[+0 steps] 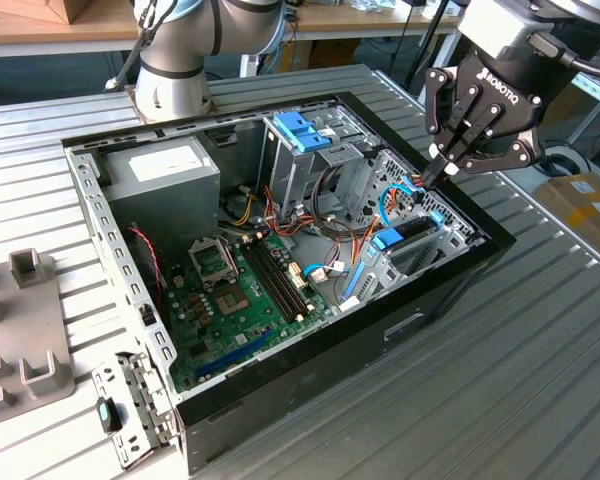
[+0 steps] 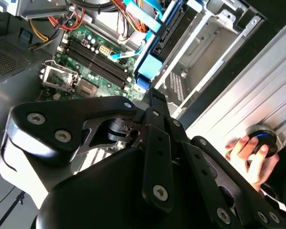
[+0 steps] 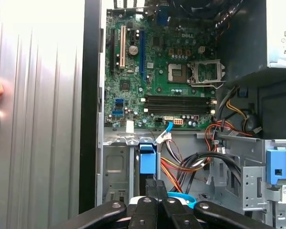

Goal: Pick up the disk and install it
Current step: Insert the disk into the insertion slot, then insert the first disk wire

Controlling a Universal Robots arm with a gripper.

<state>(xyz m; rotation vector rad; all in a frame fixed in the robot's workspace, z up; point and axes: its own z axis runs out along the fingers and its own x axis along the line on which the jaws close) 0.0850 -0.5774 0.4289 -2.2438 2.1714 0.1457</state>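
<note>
Exterior view, case: the open computer case [image 1: 310,335] lies on the tabletop [image 1: 550,350] with the motherboard [image 1: 235,300] exposed.
Exterior view, disk: the disk [image 1: 400,242] stands on edge in the drive bay just beside the motherboard, between it and the case's black wall. Its blue frame is showing.
Exterior view, gripper: the gripper [image 1: 438,172] hangs over that same bay, near the disk's far end. Contact cannot be confirmed.
Exterior view, fingers: the fingers [image 1: 460,130] are drawn together to a narrow point, with nothing seen between them.
Second wrist view, disk: the blue frame and dark edge of the disk [image 2: 155,47] run along the bay beside the motherboard [image 2: 95,52].
Second wrist view, bystander: a person's hand [image 2: 250,152] rests on a round black knob [image 2: 262,136] on the tabletop, well apart from the motherboard.
First wrist view, disk: the blue end of the disk [image 3: 148,162] sits just beside the motherboard's edge, with the closed fingers [image 3: 145,210] directly over it.
Step in hand (judgement): installation. The gripper looks empty and the disk is in its bay. Whether it is fully seated cannot be told.
Next move calls for (judgement): a straight, light press along the bay, kept clear of the loose cables [image 3: 190,164] between the bay and the motherboard.
</note>
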